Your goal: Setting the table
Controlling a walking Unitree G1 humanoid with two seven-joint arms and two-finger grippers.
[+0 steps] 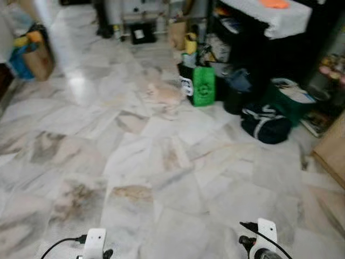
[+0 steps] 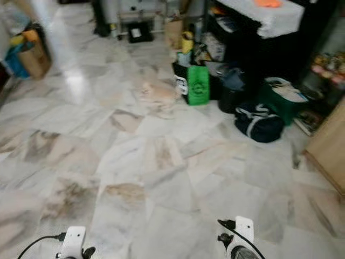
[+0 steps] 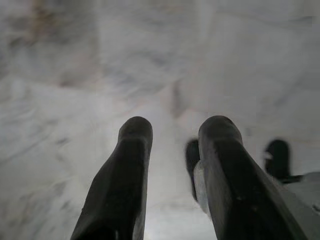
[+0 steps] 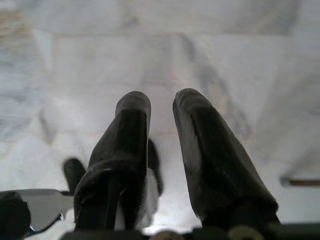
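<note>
No tableware is in view. I face a pale marble floor (image 1: 161, 162). My left arm (image 1: 94, 243) and right arm (image 1: 264, 237) hang low at the bottom of the head views. In the left wrist view my left gripper (image 3: 175, 127) points down at the floor, its two black fingers apart with nothing between them. My right gripper (image 4: 161, 102) also hangs over the marble, with a narrower gap between its fingers and nothing held. At the far right stands a dark piece of furniture topped with a white cloth (image 1: 280, 19), and an orange thing (image 1: 274, 3) lies on it.
A green bag (image 1: 203, 84), a dark duffel bag (image 1: 265, 124) and other bags crowd the floor at the far right below the dark furniture. A brown paper bag (image 1: 36, 59) stands far left. A wooden panel (image 1: 331, 151) juts in at the right edge.
</note>
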